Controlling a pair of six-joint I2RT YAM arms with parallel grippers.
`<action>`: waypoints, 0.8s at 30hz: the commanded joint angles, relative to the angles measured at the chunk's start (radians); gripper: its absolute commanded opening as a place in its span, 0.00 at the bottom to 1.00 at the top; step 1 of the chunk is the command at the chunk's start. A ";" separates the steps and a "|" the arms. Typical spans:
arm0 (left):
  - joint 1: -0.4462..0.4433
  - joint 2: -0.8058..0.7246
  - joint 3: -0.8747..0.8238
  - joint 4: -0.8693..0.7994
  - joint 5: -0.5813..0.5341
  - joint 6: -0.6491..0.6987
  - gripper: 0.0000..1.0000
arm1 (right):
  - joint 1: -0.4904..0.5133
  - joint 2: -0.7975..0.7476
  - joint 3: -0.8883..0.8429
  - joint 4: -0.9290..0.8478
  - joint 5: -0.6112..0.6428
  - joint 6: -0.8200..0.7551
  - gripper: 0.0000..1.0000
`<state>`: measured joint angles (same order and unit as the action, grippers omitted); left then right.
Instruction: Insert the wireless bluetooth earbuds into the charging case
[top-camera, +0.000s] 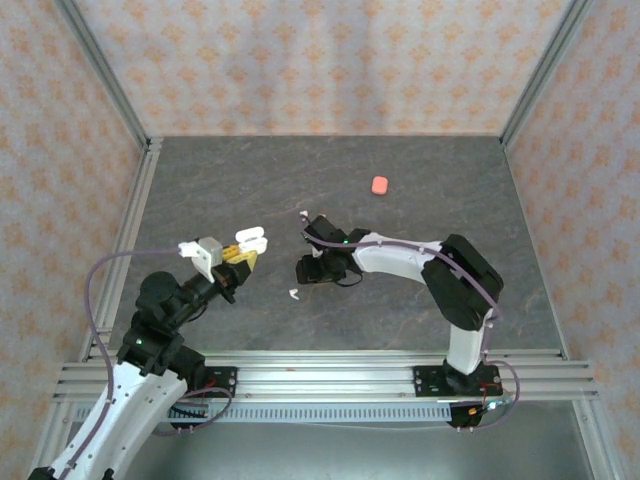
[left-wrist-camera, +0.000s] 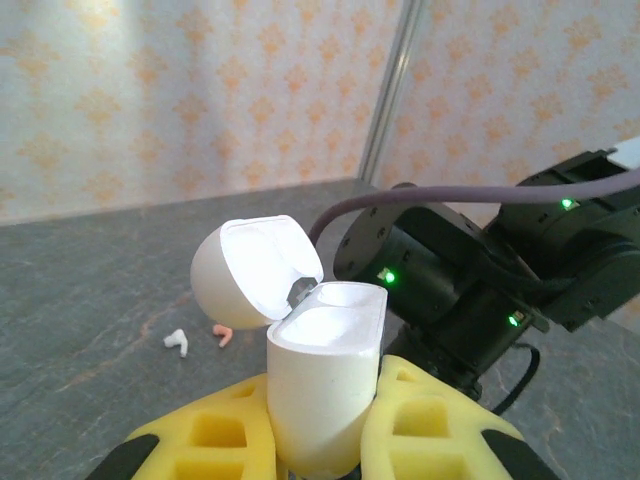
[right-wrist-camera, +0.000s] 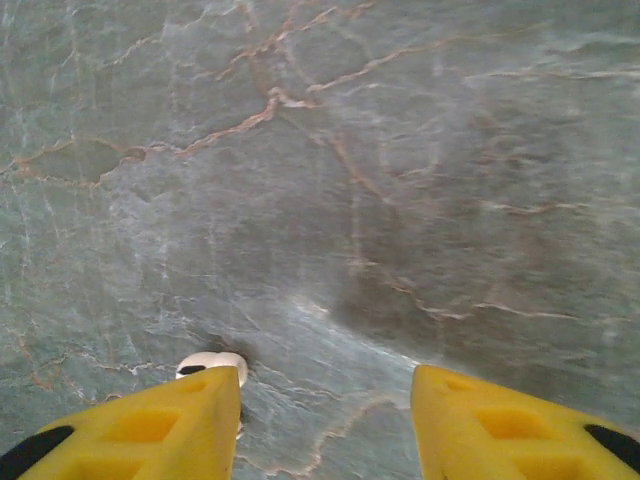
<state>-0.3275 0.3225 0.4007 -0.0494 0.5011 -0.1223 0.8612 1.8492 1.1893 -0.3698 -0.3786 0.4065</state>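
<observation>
At lower left of the right wrist view, a tiny whitish earbud (right-wrist-camera: 212, 362) lies just beside one finger of the released right end effector (right-wrist-camera: 325, 375). Closing now could flick it away. The left end effector (left-wrist-camera: 322, 430) clenches the open white pebble-like charging case (left-wrist-camera: 325, 350).

Enclosure. Papered walls (top-camera: 320, 60), pale pink with orange floral motifs, stand at 9, 12 and 3 o'clock around a dark grey, veined tabletop (top-camera: 230, 180). Aluminium posts (top-camera: 103, 68) mark the far corners; slotted rails (top-camera: 330, 375) cross at 6 o'clock. Lighting is even.
</observation>
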 joint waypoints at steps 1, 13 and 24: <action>-0.007 -0.046 -0.014 -0.003 -0.101 -0.021 0.01 | 0.015 0.052 0.050 -0.045 0.004 -0.021 0.48; -0.006 -0.150 -0.092 -0.006 -0.213 -0.088 0.01 | 0.086 0.140 0.174 -0.137 0.054 -0.041 0.47; -0.006 -0.124 -0.077 -0.020 -0.221 -0.069 0.01 | 0.135 0.171 0.236 -0.269 0.150 -0.068 0.47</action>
<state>-0.3275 0.1925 0.3130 -0.0654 0.3012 -0.1902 0.9745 1.9930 1.3788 -0.5453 -0.3012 0.3653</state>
